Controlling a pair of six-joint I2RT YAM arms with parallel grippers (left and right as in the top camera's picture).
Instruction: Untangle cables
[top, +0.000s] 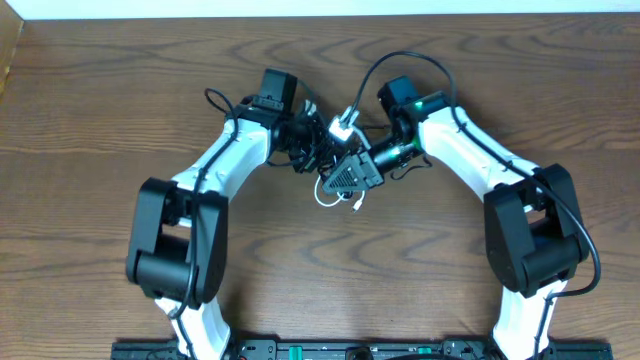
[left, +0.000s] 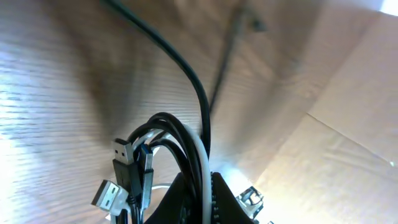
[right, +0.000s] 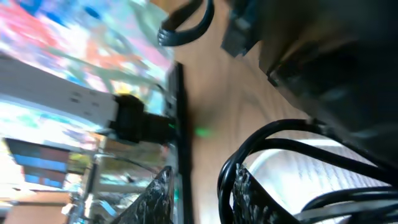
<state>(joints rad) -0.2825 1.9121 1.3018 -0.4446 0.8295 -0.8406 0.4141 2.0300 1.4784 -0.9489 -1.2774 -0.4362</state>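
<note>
The cables (top: 318, 152), several thin black ones and a white one (top: 343, 126), lie knotted between the two grippers at the table's centre back. My left gripper (top: 300, 140) is shut on a bundle of black and white cables (left: 200, 163). Several USB plugs (left: 123, 152) hang from the bundle beside the gripper (left: 202, 202). My right gripper (top: 352, 178) sits just right of the knot. Its jaws (right: 202, 196) stand apart, with a black cable loop (right: 227, 174) between them, lying against the right finger (right: 252, 196).
A thick black arm cord (top: 402, 58) arches over the right arm. One black cable (left: 180, 62) runs away across the wood from the bundle. A cardboard sheet (left: 354, 118) lies beyond the table on the left wrist's right side. Both arm bases stand at the front edge (top: 320, 350).
</note>
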